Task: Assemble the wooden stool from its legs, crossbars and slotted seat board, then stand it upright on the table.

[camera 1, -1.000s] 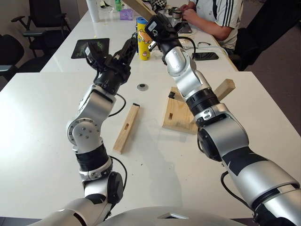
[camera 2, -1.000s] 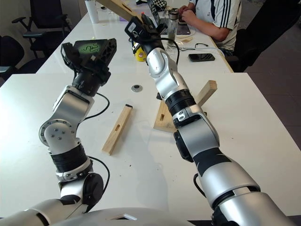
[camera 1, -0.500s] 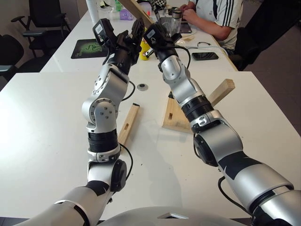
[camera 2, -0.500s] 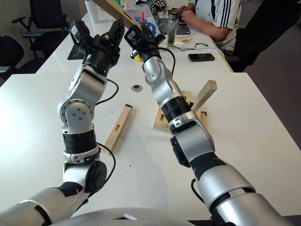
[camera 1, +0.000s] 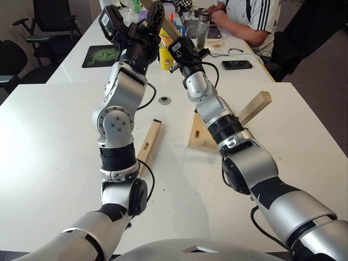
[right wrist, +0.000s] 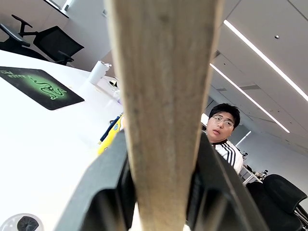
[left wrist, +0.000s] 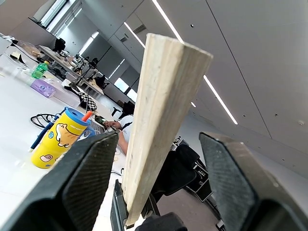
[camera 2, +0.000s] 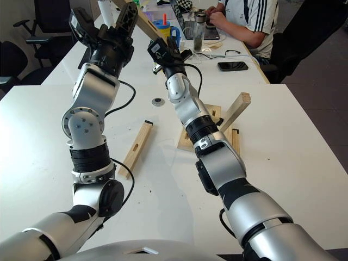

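Right tool (camera 2: 161, 44) clamped tight on the lower end of a raised leg (left wrist: 159, 120), high above the far edge of the worktop (camera 1: 49, 163). Left tool (camera 2: 106, 24) spread wide around the same leg's upper end, fingers (left wrist: 89, 180) standing clear of the wood on both sides and touching nothing. Looks like a handover or a two-handed steadying about to begin, hence the leg held aloft, slanting up to the far left within reach of both arms.

Below, right of centre on the worktop, seat board (camera 1: 202, 138) lying tilted with one slot in view, seemingly propped by a fitted leg (camera 1: 256, 104) jutting at a slant from its right side. Judged to be the part-built stool, set within the right arm's reach for the next fitting. Left of it and well apart, slotted bar (camera 1: 147, 145) lying flat, pointing near to far, apparently awaiting its turn. Just right of the board, short bar (camera 2: 235, 138), also flat. Farther back, between slotted bar and board, small round disc (camera 1: 164, 100), purpose unclear.

Early in the build, by the look of it: one leg in, one in the air, nothing upright yet. Care needed in closing the left tool, given the risk of twisting the leg in the right tool's grip.
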Controlling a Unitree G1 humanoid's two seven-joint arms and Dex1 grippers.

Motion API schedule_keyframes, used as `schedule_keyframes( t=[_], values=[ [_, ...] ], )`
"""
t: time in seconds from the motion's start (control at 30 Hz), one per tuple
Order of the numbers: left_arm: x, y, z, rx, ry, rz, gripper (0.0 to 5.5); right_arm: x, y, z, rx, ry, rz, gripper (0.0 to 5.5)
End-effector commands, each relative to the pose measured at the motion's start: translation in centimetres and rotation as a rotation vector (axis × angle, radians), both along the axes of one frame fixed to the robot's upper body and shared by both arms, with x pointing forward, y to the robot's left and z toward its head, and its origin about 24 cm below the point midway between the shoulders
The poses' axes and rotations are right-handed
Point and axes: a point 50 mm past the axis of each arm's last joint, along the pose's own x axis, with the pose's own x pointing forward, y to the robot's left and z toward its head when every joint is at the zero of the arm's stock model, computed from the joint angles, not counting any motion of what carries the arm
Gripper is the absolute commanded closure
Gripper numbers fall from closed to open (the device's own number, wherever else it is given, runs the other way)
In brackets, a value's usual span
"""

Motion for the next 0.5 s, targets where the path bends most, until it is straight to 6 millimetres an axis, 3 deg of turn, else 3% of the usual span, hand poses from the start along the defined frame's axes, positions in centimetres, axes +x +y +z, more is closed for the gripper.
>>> schedule_keyframes(
  t=[0.03, 0.23, 0.5],
  values=[
    [-0.72, -1.18, 1.54, -0.036, -0.037, -0.061, 2.39, 0.0, 0.27, 0.23, 0.03, 0.0, 0.003, 4.46],
    [-0.69, -1.46, 1.2, -0.101, -0.001, -0.099, 2.39, 0.34, -0.58, 0.38, 0.089, 0.01, -0.035, 4.46],
    [-0.81, -1.46, 1.81, -0.105, -0.027, -0.103, 2.39, 0.2, 0.03, 0.11, 0.079, 0.015, -0.017, 4.46]
  ],
)
